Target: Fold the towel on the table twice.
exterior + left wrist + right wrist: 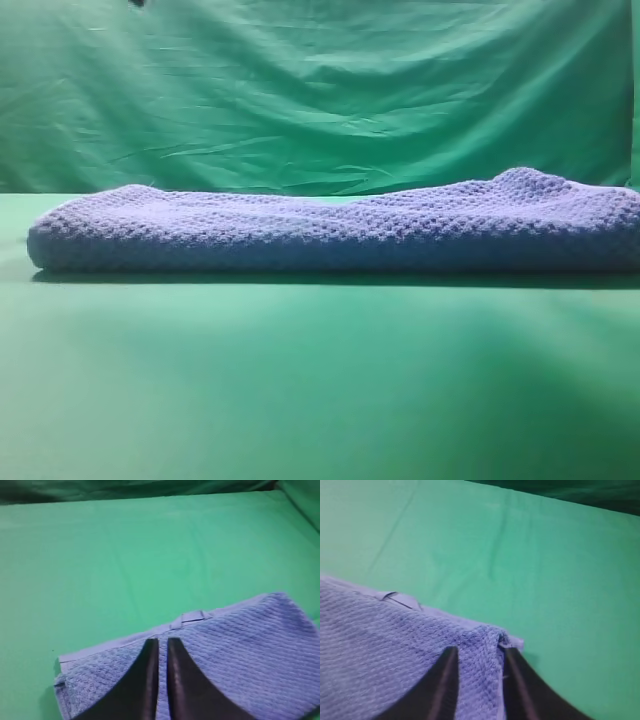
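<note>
Left gripper (163, 642): fingers nearly together above the towel (210, 655); whether they pinch cloth cannot be told. Right gripper (479, 652): fingers part-open, straddling the towel's corner; grip uncertain. The folded towel lies beneath both on the table (320, 390).

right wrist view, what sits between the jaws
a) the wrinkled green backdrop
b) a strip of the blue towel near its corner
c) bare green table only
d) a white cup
b, since in the right wrist view the right gripper has its dark jaws standing apart with the waffle-weave towel showing in the gap, close to the towel's corner, and the green table lies beyond it.
</note>
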Robot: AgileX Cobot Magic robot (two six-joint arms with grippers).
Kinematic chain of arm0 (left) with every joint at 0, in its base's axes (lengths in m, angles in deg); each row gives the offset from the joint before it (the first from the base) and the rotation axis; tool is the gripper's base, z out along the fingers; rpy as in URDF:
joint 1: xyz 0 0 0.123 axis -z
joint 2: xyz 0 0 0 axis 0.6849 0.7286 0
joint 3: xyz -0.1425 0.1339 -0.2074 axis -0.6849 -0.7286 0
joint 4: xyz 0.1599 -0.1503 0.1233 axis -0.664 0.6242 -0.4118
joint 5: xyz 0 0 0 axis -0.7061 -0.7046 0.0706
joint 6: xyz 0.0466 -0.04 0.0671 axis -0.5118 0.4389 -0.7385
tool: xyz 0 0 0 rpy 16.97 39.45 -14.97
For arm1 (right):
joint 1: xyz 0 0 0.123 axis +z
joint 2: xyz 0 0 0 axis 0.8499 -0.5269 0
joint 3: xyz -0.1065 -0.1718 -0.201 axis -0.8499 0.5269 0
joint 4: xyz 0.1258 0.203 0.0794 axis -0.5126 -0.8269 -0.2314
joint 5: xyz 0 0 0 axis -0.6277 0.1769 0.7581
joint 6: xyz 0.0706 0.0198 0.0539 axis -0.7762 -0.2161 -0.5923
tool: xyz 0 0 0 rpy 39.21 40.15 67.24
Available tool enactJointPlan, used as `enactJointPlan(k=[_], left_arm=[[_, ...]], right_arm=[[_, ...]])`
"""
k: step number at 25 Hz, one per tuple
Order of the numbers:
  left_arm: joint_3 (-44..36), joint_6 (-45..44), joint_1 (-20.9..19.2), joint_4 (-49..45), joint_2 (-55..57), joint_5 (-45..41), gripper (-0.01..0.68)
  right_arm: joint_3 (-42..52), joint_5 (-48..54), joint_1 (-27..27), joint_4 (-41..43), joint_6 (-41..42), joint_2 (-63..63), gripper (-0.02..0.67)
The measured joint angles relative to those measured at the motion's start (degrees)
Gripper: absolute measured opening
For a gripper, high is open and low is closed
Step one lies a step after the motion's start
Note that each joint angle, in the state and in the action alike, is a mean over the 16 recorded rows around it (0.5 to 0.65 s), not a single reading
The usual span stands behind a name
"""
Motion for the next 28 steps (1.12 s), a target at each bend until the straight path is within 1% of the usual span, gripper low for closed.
enactJointPlan(k=[2, 4, 6, 8, 12, 16, 21, 28], left_arm=[[0.0, 1.4, 0.0, -1.7, -3.8, -2.5, 0.060], [0.0, 3.3, 0.0, -4.0, -7.7, -5.2, 0.023], [0.0, 5.5, 0.0, -6.7, -11.4, -7.9, 0.006], [-0.2, 7.9, 0.0, -9.6, -15.1, -10.4, 0.000], [-1.9, 12.8, 0.0, -15.5, -23.0, -14.2, 0.000], [-6.3, 16.7, 0.0, -20.2, -31.9, -16.0, 0.000], [-14.9, 18.6, 0.0, -22.8, -44.3, -16.0, 0.000], [-29.2, 19.0, 0.0, -23.7, -62.2, -12.9, 0.000]], right_arm=[[-0.6, 3.9, 0.0, 0.1, -1.1, 3.9, 0.127], [-1.1, 7.3, 0.0, 0.2, -2.2, 7.8, 0.073], [-1.3, 10.0, 0.0, 0.2, -3.3, 11.6, 0.034], [-1.0, 12.0, 0.0, 0.3, -4.3, 15.4, 0.011], [1.2, 14.5, 0.0, 0.4, -5.8, 23.0, 0.000], [5.5, 14.9, 0.0, 0.4, -6.1, 30.7, 0.000], [13.0, 13.4, 0.0, 0.3, -5.3, 40.3, 0.000], [24.3, 9.2, 0.0, -0.1, -2.8, 52.8, 0.000]])
